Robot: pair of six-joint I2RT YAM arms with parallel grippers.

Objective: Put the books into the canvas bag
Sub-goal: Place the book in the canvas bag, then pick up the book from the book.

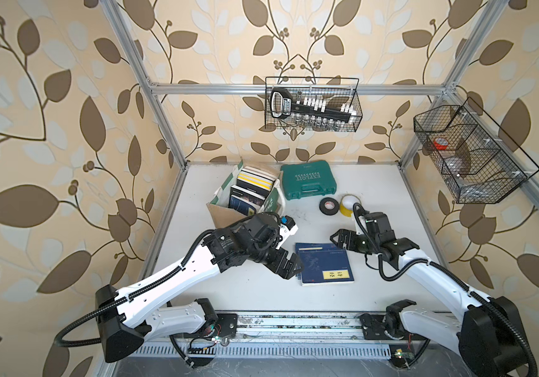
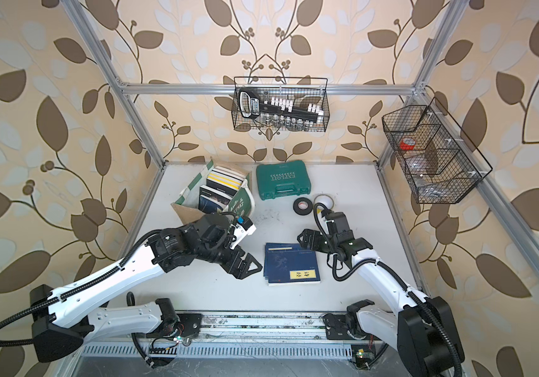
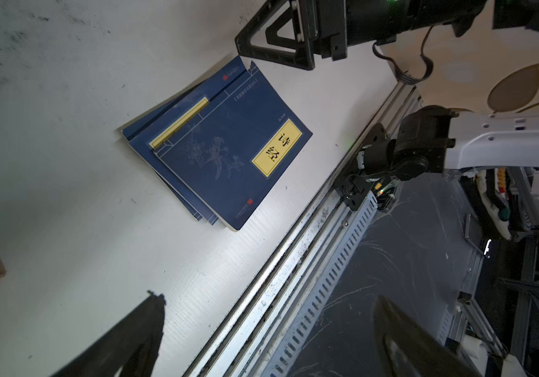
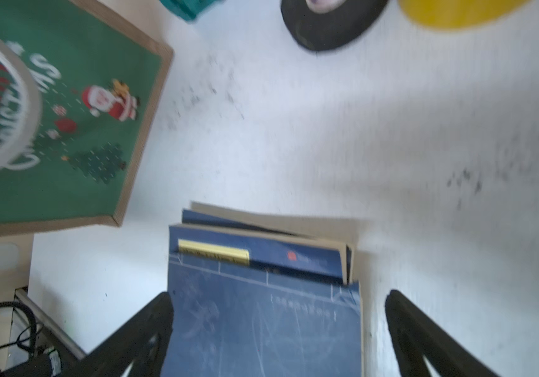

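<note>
A stack of navy books [image 1: 325, 262] [image 2: 291, 262] with yellow labels lies flat on the white table, mid-front. The canvas bag [image 1: 219, 215] [image 2: 183, 209] stands open at the back left with several books [image 1: 251, 186] upright inside. My left gripper [image 1: 294, 266] [image 2: 250, 266] is open and empty at the stack's left edge. In its wrist view the stack [image 3: 219, 147] lies ahead of the left gripper [image 3: 268, 300]. My right gripper [image 1: 340, 240] [image 2: 304, 238] is open over the stack's far right corner. In the right wrist view the right gripper [image 4: 279, 295] straddles the top book [image 4: 261, 326].
A green tool case [image 1: 307, 179] lies behind the stack, right of the bag. A black tape roll [image 1: 328, 206] and a yellow one [image 1: 348, 204] sit near the right wrist. Wire baskets [image 1: 310, 104] [image 1: 470, 153] hang on the walls. A rail [image 1: 294, 321] runs along the front edge.
</note>
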